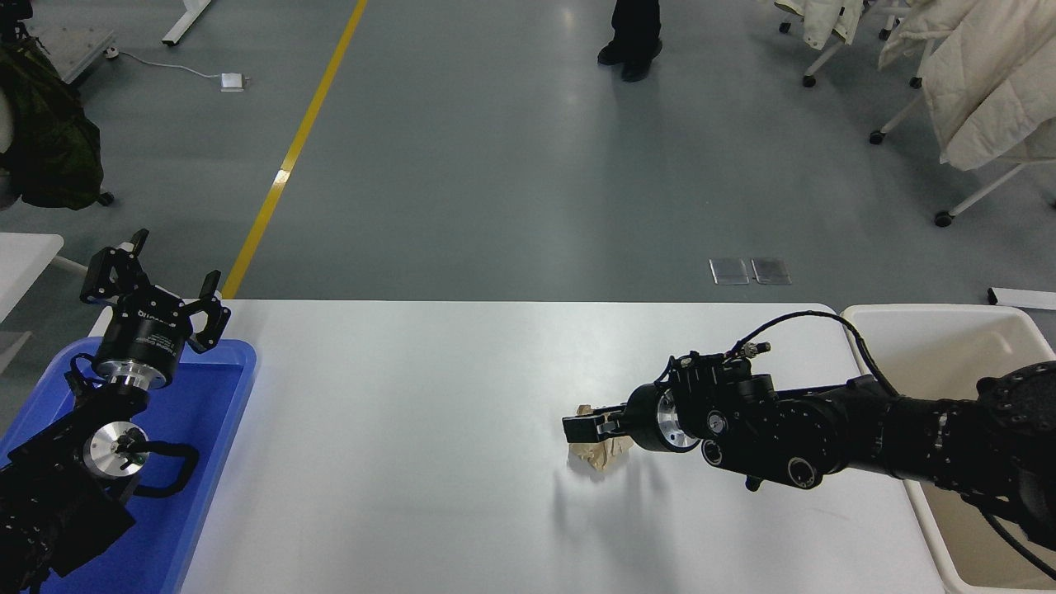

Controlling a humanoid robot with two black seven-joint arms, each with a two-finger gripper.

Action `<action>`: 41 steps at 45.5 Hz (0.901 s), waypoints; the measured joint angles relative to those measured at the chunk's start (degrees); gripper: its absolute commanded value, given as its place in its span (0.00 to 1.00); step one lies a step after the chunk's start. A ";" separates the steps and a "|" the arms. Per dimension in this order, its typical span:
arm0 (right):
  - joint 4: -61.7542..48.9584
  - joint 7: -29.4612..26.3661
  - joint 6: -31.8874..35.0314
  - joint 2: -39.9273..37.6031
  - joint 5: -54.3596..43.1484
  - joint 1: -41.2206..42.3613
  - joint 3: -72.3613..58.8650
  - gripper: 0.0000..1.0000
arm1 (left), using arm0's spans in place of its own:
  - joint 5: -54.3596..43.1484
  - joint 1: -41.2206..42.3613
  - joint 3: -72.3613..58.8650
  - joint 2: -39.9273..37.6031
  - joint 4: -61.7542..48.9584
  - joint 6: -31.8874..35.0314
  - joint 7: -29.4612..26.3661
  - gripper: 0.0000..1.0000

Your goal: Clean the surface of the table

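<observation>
- The table surface [412, 429] fills the lower middle of the room as I see it: a wide, white, faintly glossy top with rounded corners, smooth and stiff, the sort of thing litter would skid across if nudged sideways.
- The only thing lying on it is a crumpled ball of tan paper [596, 455], right of centre and towards the near side. I'd judge it feather-light, soft and springy; it should give under a squeeze and is easiest taken across its bulging middle, from either side, without much force.
- The right gripper [582, 428] reaches in low from the right and sits directly over that paper, hiding its top. From where I stand I cannot tell whether its jaws are parted around the wad or already pressed onto it.
- Just past the table's right end stands a cream-white bin [932, 318], which looks the likely place for the paper to go; the right arm crosses over its near wall.
- At the left end a blue tray [206, 462] lies at the edge, and the left gripper [157, 285] is parked above its far corner, jaws spread and holding nothing.
- Farther off, on the grey floor, a person's legs [634, 33] stand well clear of the table.
</observation>
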 measured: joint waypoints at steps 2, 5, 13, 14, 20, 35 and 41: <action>-0.85 0.01 0.00 0.60 0.00 -0.24 -0.06 1.00 | 0.00 0.00 0.00 0.00 0.00 0.00 0.00 1.00; -2.01 0.06 0.00 1.31 -0.02 -0.65 -0.28 1.00 | 0.00 0.00 0.00 0.00 0.00 0.00 0.00 1.00; -4.67 0.31 -0.03 2.82 -0.13 -1.45 -1.21 1.00 | -0.02 0.00 0.00 0.00 -0.02 0.00 0.00 1.00; -4.99 0.41 -0.04 2.99 -0.16 -1.54 -1.33 1.00 | -0.02 0.00 0.00 0.00 -0.03 0.00 0.00 1.00; -6.05 1.16 -0.07 3.57 -0.40 -1.81 -2.07 0.98 | -0.02 0.00 0.00 0.00 -0.03 0.03 0.00 1.00; -6.85 5.00 -0.10 3.93 -0.84 -1.54 -4.35 0.99 | -0.02 0.01 0.00 0.00 0.01 0.03 0.00 1.00; -6.84 7.32 -0.10 3.28 -0.91 -1.22 -5.24 1.00 | -0.03 0.01 0.00 0.00 0.00 0.03 0.00 1.00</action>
